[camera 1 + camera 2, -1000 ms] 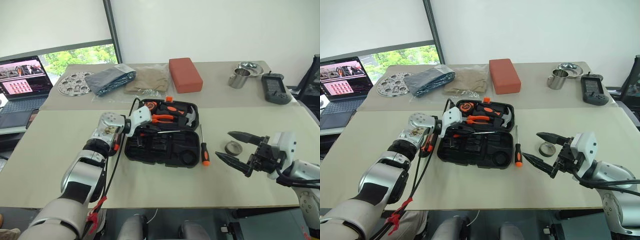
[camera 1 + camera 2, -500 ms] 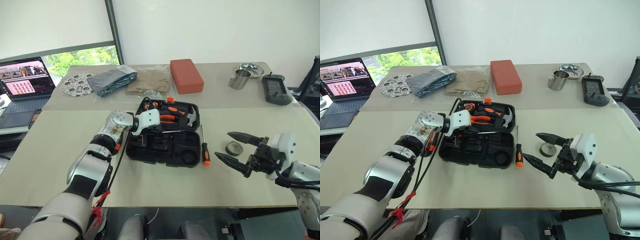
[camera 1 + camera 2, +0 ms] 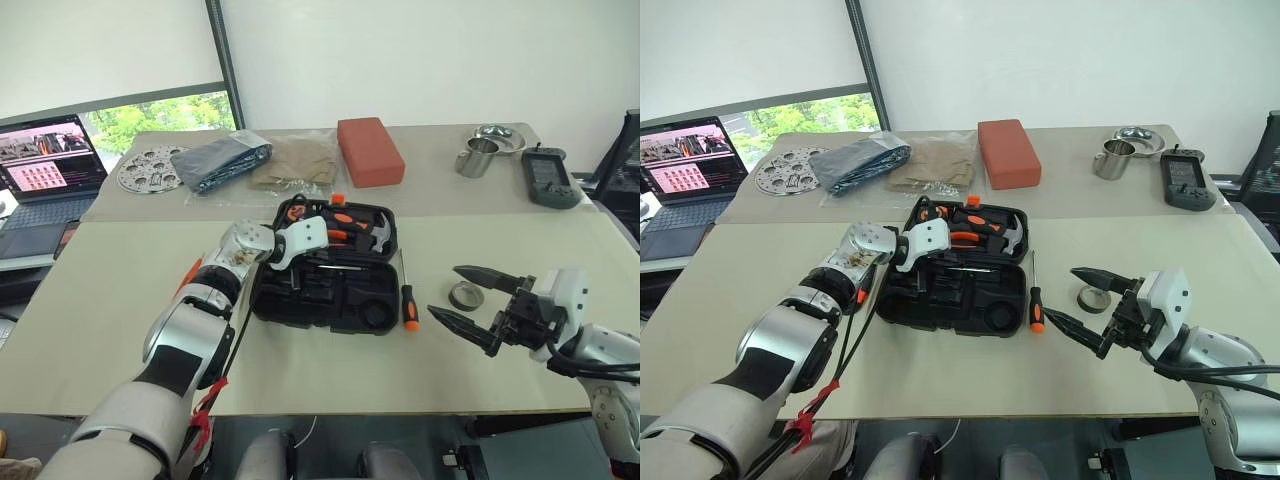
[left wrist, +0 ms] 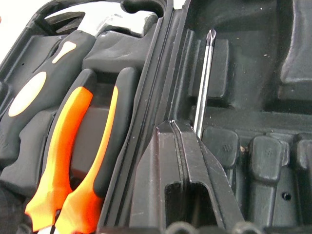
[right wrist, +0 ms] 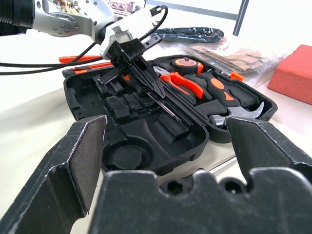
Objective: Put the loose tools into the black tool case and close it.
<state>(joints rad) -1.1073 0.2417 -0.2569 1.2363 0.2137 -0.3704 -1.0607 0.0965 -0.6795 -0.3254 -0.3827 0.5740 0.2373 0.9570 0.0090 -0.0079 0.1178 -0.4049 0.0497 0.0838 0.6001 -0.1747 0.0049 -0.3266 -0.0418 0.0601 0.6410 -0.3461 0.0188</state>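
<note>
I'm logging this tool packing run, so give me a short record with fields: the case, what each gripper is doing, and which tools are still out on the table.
case: black tool case open on the table; pliers and hammer in slots
left gripper: left gripper shut on nothing, beside a thin screwdriver shaft, over the case's near half
right gripper: right gripper open, holding nothing, right of the case
loose tools: orange-and-black screwdriver and grey tape roll beside the case

left gripper (image 5: 146,78) pinched closed, angled downward; right gripper (image 3: 482,305) level, fingers spread wide, empty
</note>
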